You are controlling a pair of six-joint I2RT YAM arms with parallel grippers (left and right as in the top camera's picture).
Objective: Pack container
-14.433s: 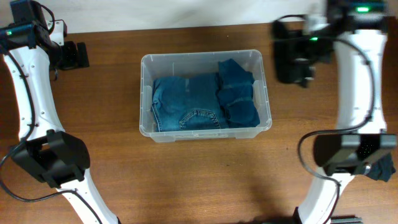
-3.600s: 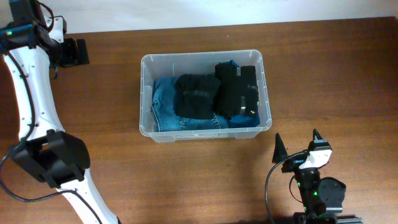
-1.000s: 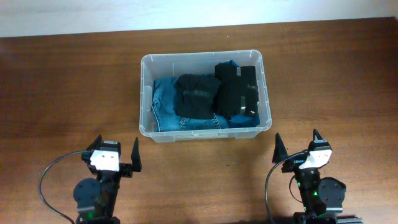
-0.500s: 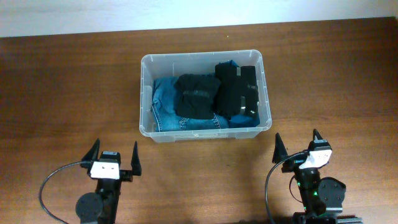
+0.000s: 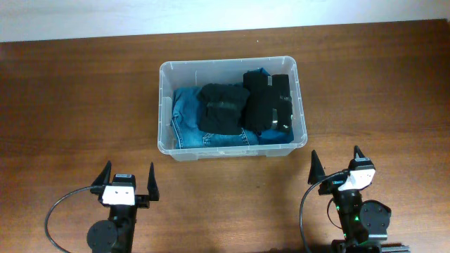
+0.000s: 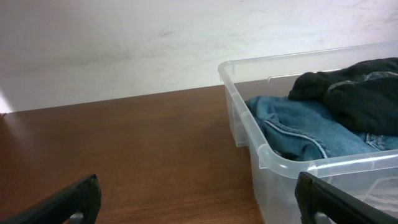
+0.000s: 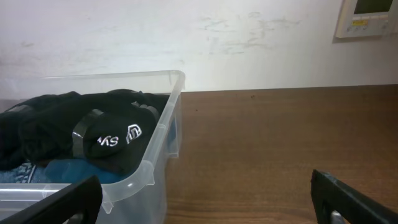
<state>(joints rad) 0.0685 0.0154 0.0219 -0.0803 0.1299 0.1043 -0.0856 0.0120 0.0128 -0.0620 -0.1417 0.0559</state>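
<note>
The clear plastic container [image 5: 164, 112] stands at the table's middle, filled with folded blue jeans [image 5: 184, 112] and two folded black garments [image 5: 221, 107] on top. In the left wrist view the container [image 6: 264, 155] is to the right ahead, jeans [image 6: 292, 127] under black cloth [image 6: 354, 84]. In the right wrist view the container [image 7: 152, 155] is at the left, and a black garment with white lettering [image 7: 109, 140] shows. My left gripper [image 5: 129, 178] rests open near the front edge, below the container's left corner. My right gripper [image 5: 336, 164] rests open at the front right. Both hold nothing.
Brown wooden table [image 5: 84, 105] all round the container. A pale wall [image 6: 124, 43] runs behind the table's far edge, with a white wall device [image 7: 367, 15] at the upper right of the right wrist view.
The left arm has settled slightly lower and leftward at its front-left resting place. The right arm and the container's contents have not moved.
</note>
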